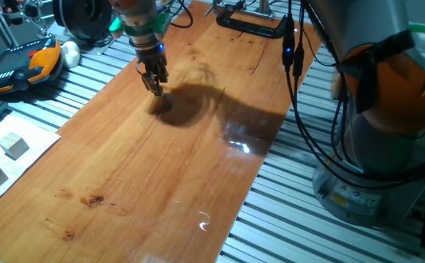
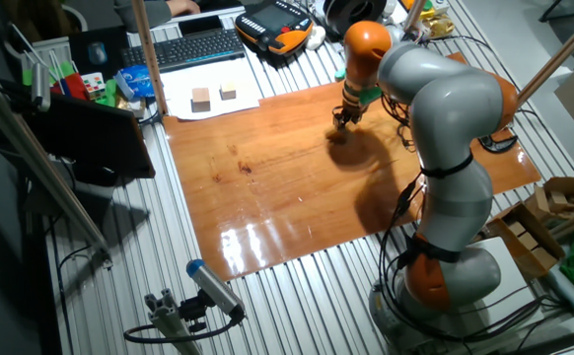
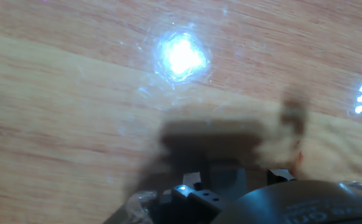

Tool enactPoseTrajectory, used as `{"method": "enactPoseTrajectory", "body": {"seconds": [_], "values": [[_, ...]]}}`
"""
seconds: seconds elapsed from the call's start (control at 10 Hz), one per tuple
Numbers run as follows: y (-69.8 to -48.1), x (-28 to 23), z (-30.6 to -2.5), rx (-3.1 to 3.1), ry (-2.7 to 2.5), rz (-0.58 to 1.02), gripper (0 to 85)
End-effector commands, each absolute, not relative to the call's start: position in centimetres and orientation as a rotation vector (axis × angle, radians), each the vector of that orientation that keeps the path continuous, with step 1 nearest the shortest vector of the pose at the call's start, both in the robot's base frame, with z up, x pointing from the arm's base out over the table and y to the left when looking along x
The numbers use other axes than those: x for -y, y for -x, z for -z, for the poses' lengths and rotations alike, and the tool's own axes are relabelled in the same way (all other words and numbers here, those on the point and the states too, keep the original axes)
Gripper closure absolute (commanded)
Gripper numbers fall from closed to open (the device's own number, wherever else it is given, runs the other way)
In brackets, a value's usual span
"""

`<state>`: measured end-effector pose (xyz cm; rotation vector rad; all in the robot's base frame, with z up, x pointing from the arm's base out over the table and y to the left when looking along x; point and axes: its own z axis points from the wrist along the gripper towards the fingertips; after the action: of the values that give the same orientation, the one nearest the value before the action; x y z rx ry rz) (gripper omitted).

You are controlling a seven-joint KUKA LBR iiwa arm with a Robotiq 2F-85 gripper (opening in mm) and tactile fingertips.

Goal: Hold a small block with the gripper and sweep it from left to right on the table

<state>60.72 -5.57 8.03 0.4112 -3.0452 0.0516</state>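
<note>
The claw (image 1: 156,89) hangs on the end of the orange and grey arm (image 2: 435,108), fingers pointing down at the far part of the table (image 1: 161,175), with its tips well above the wood. The fingers are part open, but no view shows clearly whether they are pinched on anything, so the grip cannot be told. The small block does not show for certain: in the hand view the picture is blurred, and a pale tan smear to the right of the dark finger shadow may be the block or only a reflection. If it is held, it sits hidden between the fingertips.

Two larger pale cubes (image 1: 1,157) lie on a white sheet (image 2: 211,97) off the board's edge, well apart from the claw.

The main risk is that a block this tiny has a thin hold. Dragged across the glossy wood, it could catch on the grain, twist out of the fingers and be left behind. Pressing down too hard would jam it; riding too high would mean no real sweep. The trailing black cable (image 1: 294,73) could also snag as the arm swings
</note>
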Motion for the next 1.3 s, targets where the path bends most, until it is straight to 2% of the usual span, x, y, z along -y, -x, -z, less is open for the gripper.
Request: {"method": "enactPoseTrajectory", "body": {"seconds": [0.0,0.3,0.8,1.2], "values": [[-60.7,5.6,-8.0,3.042,-0.428,-0.054,28.3],[-60.7,5.6,-8.0,3.004,-0.450,-0.168,27.7],[-60.9,5.7,-7.8,3.009,-0.261,-0.084,25.7],[-59.9,5.6,-5.6,3.021,-0.328,-0.089,26.0]]}}
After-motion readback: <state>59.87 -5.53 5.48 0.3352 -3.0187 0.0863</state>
